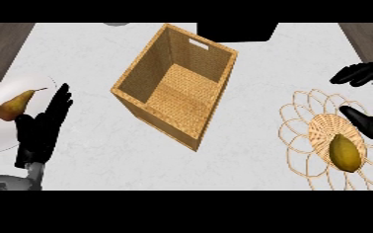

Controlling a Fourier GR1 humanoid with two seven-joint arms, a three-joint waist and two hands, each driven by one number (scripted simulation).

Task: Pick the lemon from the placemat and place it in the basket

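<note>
The lemon [345,152], dull yellow and oval, lies on the woven round placemat [302,128] at the right edge of the counter. The wicker basket [134,71] stands open in the middle, tilted diagonally, with nothing inside. My right hand [354,74] shows only as black fingers at the right edge, above the placemat and apart from the lemon; a dark fingertip or thumb [359,118] reaches just over the lemon's upper end. My left hand [45,126] rests open at the lower left, fingers up, beside a plate.
A white plate [18,86] with a pear [16,104] sits at the left edge, partly behind my left hand. A black object [237,30] stands behind the basket at the counter's far side. Dark wood borders the counter at both upper corners.
</note>
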